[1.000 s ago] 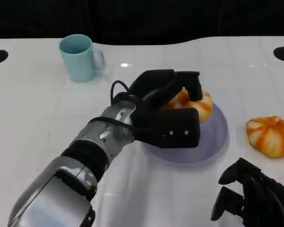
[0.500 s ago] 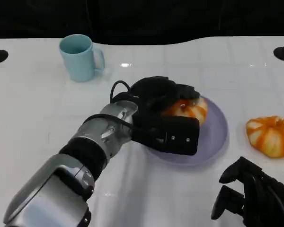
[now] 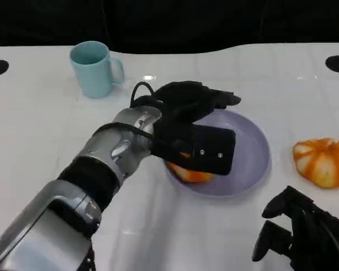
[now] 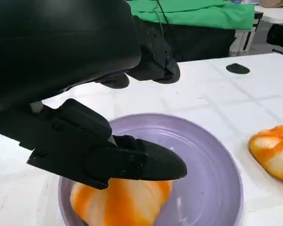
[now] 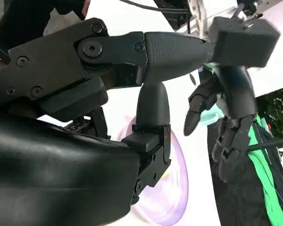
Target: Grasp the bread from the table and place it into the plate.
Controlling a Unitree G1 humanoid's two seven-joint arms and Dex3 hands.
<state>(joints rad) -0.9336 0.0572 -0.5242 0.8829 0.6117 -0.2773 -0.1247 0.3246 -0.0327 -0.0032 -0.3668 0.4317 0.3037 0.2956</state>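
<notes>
Bread [image 3: 191, 174] on plate [image 3: 254, 152], under left hand [image 3: 195, 132]

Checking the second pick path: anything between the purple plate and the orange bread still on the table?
Nothing: the head view shows bare white table between the round purple plate and the orange striped bread on the table; the left wrist view agrees.

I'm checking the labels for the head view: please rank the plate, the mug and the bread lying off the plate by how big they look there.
1. The purple plate, clearly the largest.
2 and 3. The blue mug and the bread on the table look about alike; the mug stands farther from the camera, so I won't rank them.
</notes>
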